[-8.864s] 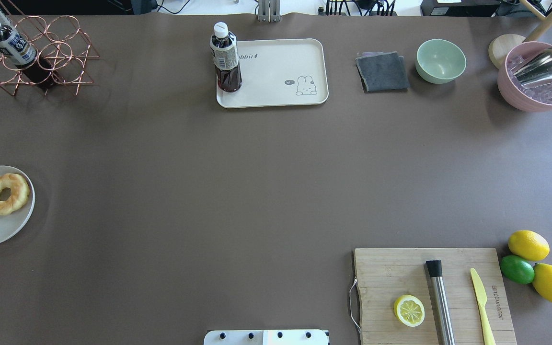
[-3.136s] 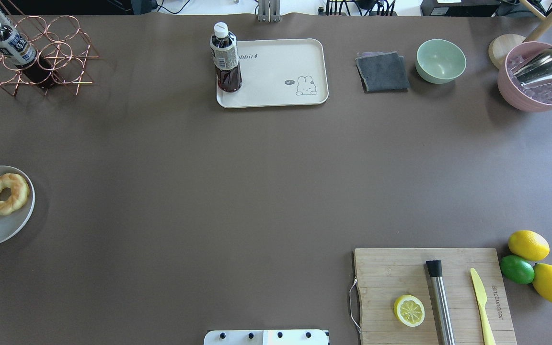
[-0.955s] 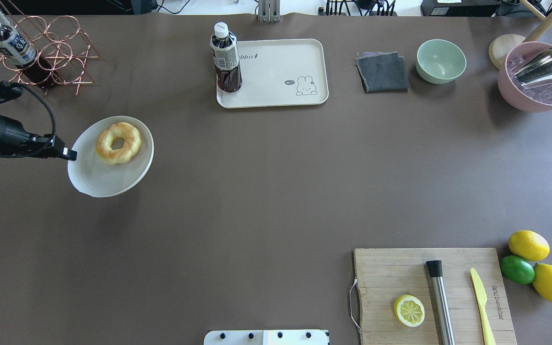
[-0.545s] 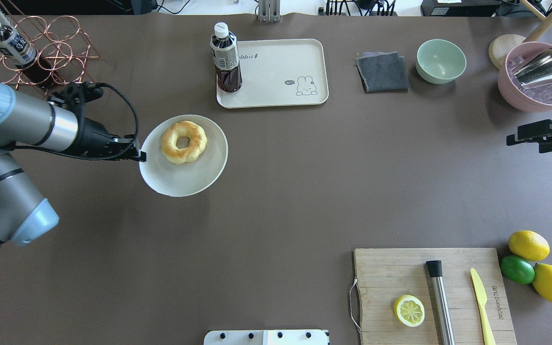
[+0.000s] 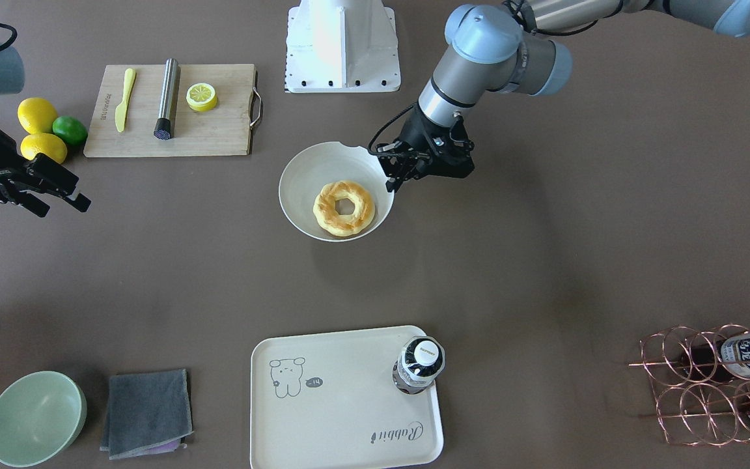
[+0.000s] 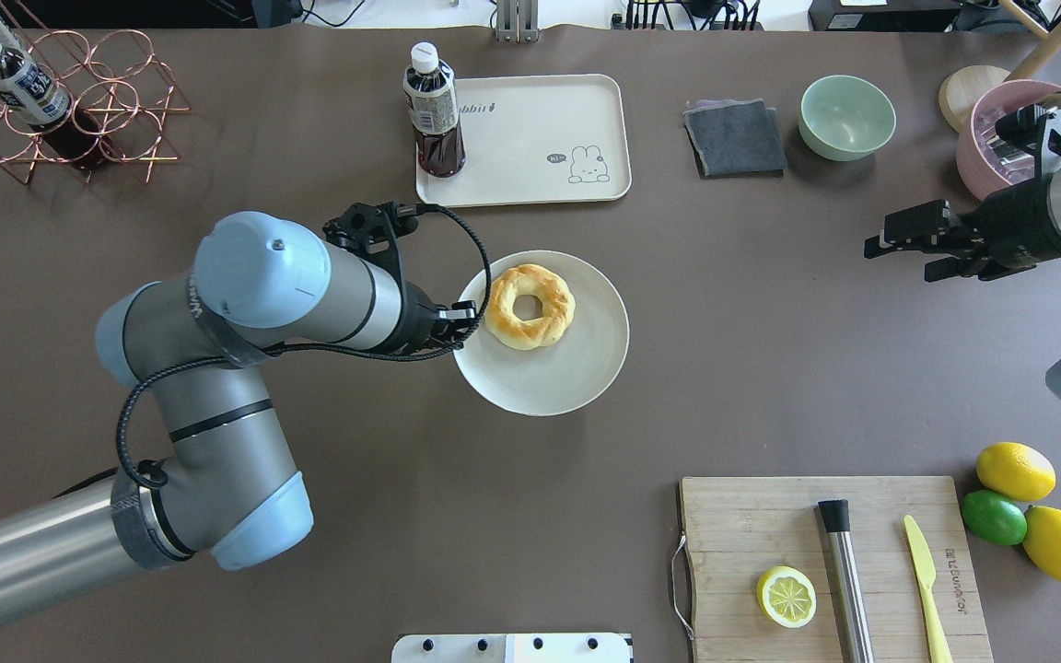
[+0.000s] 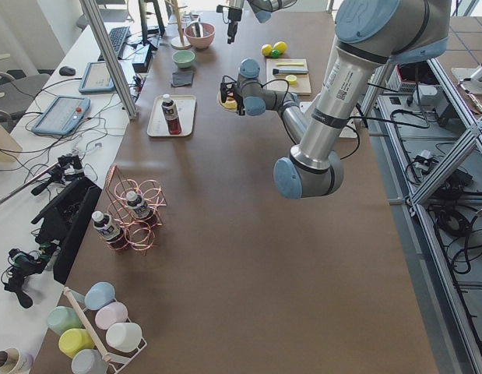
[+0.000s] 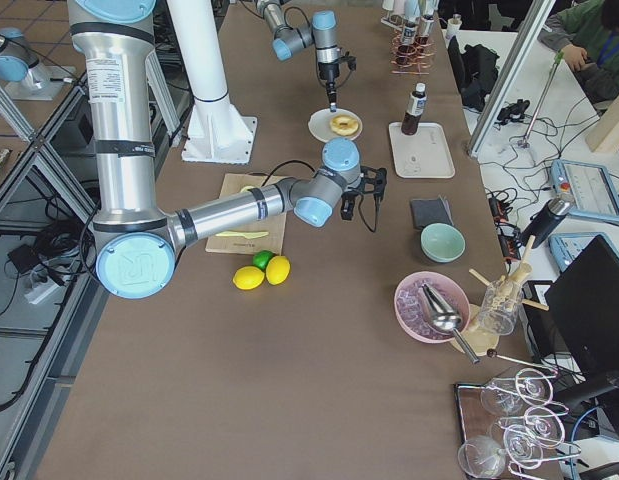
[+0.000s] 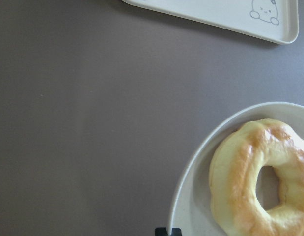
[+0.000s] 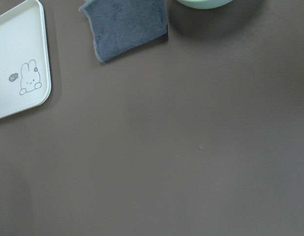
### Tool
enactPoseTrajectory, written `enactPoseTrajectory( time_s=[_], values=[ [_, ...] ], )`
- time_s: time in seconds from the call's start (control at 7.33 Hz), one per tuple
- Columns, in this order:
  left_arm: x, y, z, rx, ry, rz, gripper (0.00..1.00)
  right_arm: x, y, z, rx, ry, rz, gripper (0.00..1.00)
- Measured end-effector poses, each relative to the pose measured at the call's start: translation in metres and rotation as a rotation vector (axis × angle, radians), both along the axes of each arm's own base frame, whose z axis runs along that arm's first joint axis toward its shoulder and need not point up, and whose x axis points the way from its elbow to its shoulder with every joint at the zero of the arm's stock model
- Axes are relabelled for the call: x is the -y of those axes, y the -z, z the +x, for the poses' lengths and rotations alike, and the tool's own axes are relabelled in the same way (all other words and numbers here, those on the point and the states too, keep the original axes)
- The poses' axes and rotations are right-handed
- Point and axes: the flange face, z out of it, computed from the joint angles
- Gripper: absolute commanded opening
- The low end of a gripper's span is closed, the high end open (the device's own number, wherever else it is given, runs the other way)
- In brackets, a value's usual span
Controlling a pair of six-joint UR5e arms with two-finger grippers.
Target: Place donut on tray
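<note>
The donut (image 6: 530, 306) is a golden ring with browned patches. It lies on a white plate (image 6: 549, 378). My left gripper (image 6: 466, 324) is shut on the plate's left rim and holds it above the table, just in front of the tray (image 6: 540, 138). The cream tray with the rabbit drawing carries a dark drink bottle (image 6: 434, 110) at its left end. In the front-facing view the donut (image 5: 344, 207), the plate (image 5: 310, 176), my left gripper (image 5: 389, 184) and the tray (image 5: 349, 404) all show. My right gripper (image 6: 899, 258) is open and empty at the right.
A wooden cutting board (image 6: 742, 525) at the front right holds a lemon half (image 6: 787, 597), a steel muddler (image 6: 848, 580) and a yellow knife (image 6: 925, 575). Lemons and a lime (image 6: 994, 517) lie beside it. A grey cloth (image 6: 735, 138), green bowl (image 6: 847, 117), pink bowl (image 6: 982, 157) and wire rack (image 6: 70, 101) line the far edge.
My left arm has carried the plate with the donut to the right, from the table's left edge to the middle in front of the tray. My right gripper has moved in from the right edge.
</note>
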Motion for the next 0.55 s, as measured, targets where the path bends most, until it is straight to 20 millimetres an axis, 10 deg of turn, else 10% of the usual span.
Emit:
enactPoseTrajectory(
  time_s=[0.55],
  values=[
    [-0.044,0.1,0.092,0.057,0.062,-0.004,0.0,-0.004,0.018,-0.028,0.011,0.019,-0.093,1.0]
  ],
)
